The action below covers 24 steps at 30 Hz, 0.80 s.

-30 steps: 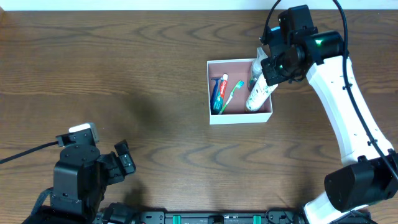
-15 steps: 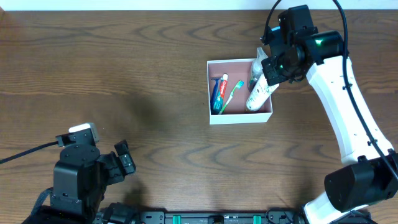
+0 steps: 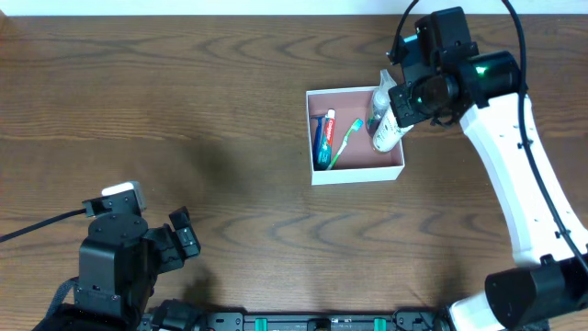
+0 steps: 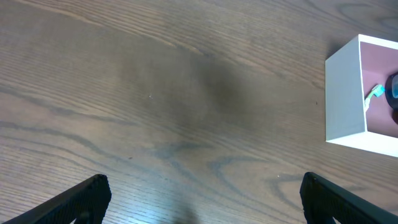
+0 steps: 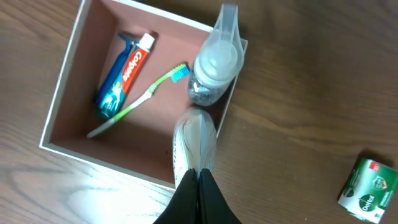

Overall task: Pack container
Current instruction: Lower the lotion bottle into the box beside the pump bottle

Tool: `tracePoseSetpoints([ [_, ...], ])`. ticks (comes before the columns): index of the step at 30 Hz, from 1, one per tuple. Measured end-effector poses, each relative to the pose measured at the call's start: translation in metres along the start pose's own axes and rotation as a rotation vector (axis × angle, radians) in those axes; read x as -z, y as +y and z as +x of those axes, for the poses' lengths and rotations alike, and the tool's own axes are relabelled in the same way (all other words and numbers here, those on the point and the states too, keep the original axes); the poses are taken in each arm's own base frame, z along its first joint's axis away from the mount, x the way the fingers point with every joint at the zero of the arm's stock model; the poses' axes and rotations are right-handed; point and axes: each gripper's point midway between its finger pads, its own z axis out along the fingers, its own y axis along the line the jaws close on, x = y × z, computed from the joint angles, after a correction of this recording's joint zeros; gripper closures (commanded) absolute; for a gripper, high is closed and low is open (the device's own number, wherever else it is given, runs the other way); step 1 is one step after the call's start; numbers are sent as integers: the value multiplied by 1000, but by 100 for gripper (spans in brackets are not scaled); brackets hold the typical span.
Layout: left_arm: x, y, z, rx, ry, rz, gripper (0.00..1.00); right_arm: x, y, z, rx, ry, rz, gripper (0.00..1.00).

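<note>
Dusty-pink inside and white outside, the container is seen on the wooden table, right of centre and toward the far edge. A toothpaste tube, a green toothbrush and a clear bottle are kept in it (the bottle against the right wall). A white tube is pinched by the right gripper over the container's right side. The left gripper is spread wide with nothing in it, well apart from the container.
</note>
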Motion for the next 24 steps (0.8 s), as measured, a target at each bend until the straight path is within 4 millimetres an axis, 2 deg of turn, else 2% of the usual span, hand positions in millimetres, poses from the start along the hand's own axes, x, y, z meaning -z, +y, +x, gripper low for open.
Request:
tracePoseSetpoints([
  [5,0,0,0,0,0,0,2,3,6,1,14,1,-6,99],
  [18,0,0,0,0,0,0,2,3,7,8,15,32,-8,99],
  [24,0,0,0,0,0,0,2,-5,7,12,15,62,-11,99],
])
